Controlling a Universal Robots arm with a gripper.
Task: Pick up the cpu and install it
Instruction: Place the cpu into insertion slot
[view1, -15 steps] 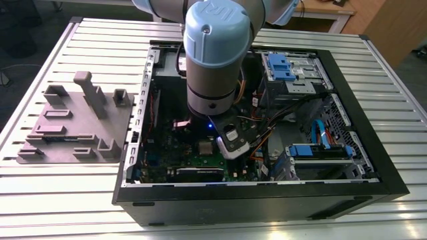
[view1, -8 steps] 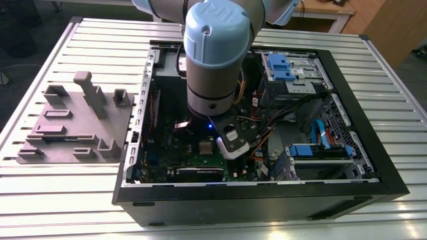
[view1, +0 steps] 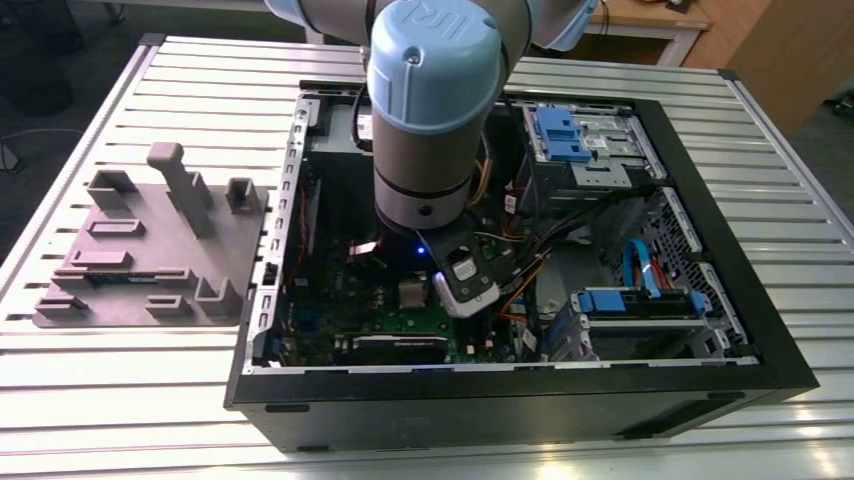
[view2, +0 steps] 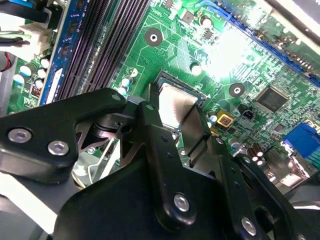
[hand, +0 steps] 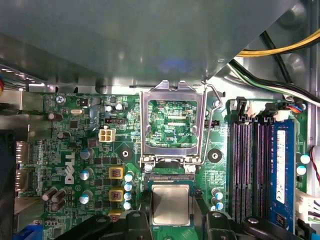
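A robot arm (view1: 427, 100) reaches down into an open computer case (view1: 534, 410) lying on a slatted metal table (view1: 134, 400), its gripper (view1: 451, 290) low over the green motherboard (view1: 400, 300). A grey moulded tray (view1: 134, 250) sits on the table just beside the case, at the exterior view's left.

In both wrist views the cpu (hand: 171, 204) (view2: 172, 100), silver top up, lies flat between the gripper's (hand: 171, 212) (view2: 175, 117) two black fingers (hand: 135, 222) (view2: 160, 145). The jaws are drawn in to the chip's width, one finger against each of two opposite edges, so they appear to have hold of it. The cpu is at the socket, just beside the hinge of the socket's metal load plate (hand: 147, 125), which stands swung open with bare board showing through its window. Whether the chip is seated in the socket or held just above it cannot be told.

On the motherboard (hand: 75, 150) (view2: 240, 60), dark memory slots (hand: 247, 170) run near the socket, with a blue memory stick (hand: 281, 170) in the slot beyond them. Yellow and black cables (hand: 280, 47) cross the case wall above the board. Blue drive brackets (view1: 574, 130) line the case at the exterior view's right.
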